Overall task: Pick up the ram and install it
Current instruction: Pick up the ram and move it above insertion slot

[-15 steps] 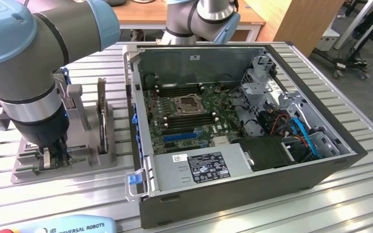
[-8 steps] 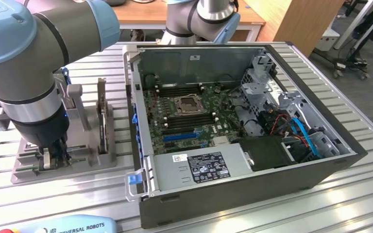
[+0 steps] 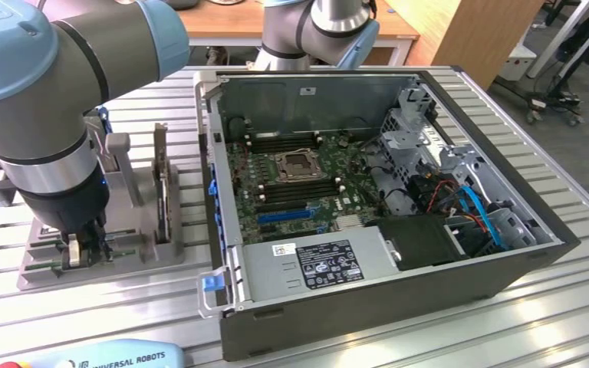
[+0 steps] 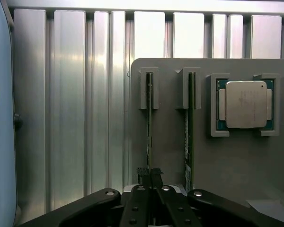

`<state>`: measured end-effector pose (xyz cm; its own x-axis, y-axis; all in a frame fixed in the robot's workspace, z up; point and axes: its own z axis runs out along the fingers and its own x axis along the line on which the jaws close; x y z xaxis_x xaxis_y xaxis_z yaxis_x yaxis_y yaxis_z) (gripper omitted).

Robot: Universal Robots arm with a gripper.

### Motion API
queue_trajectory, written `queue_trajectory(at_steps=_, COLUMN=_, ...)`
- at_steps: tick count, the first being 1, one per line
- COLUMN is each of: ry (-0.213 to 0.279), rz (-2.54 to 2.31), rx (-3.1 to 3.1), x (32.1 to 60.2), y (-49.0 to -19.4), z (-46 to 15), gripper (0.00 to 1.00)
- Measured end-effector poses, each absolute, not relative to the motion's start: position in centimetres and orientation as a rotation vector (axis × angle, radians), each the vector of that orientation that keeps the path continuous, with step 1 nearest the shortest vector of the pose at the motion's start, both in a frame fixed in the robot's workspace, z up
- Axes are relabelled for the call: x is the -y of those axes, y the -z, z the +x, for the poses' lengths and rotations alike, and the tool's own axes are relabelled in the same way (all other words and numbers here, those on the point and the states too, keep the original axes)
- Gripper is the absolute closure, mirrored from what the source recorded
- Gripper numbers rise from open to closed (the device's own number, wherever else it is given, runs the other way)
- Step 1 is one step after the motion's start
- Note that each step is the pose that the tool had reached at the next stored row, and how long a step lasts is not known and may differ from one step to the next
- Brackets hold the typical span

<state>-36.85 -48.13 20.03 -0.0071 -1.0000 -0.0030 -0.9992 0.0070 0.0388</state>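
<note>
Right now the gripper [image 4: 150, 176] is pinching its two fingertips together on the thin edge of the ram [image 4: 149, 127], which is standing on edge in a slot of the grey holder [image 4: 169, 142]. The ram is running straight away from the fingertips, and the jaws are clamping it around its middle while its far end is sitting in an upright guide of the holder. A second stick [image 4: 188, 137] is standing in the neighbouring slot, just beside the gripper and parallel to the gripped one, with the fingers not touching it. Beyond that stick, a square processor [image 4: 245, 104] is lying flat in its own recess. In the exterior view the arm is reaching down onto the holder, well apart from the open computer case [image 3: 376, 310], which is sitting on the ribbed metal table [image 3: 90, 322] to the exterior view's right of the gripper.
</note>
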Motion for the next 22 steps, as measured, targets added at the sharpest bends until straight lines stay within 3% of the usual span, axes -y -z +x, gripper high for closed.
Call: queue_trajectory(at_steps=22, ry=0.046, rz=2.196, rx=2.211, x=48.1, y=-21.1, z=-36.8, gripper=0.89)
